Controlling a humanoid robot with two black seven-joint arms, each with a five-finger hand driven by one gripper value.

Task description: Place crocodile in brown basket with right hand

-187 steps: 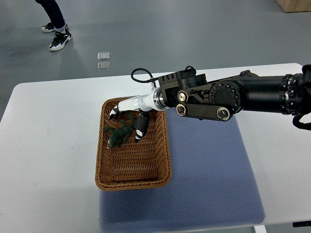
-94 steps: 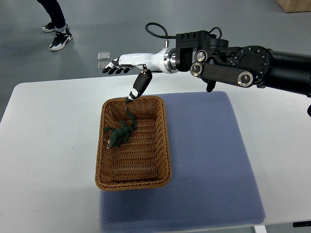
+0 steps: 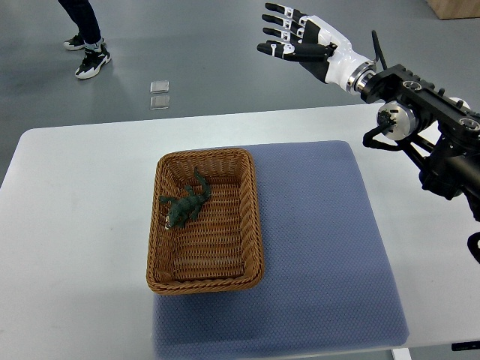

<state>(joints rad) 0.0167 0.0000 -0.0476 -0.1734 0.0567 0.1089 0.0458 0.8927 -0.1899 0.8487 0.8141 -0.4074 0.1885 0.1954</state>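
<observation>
- Your right hand [image 3: 300,39] hangs at one o'clock, beyond the tabletop [image 3: 75,225], fingers spread and holding nothing.
- The crocodile [image 3: 184,205] lies inside the brown basket [image 3: 206,281], in its upper-left part.
- The basket sits on the blue mat's [image 3: 322,255] nine o'clock edge.
</observation>
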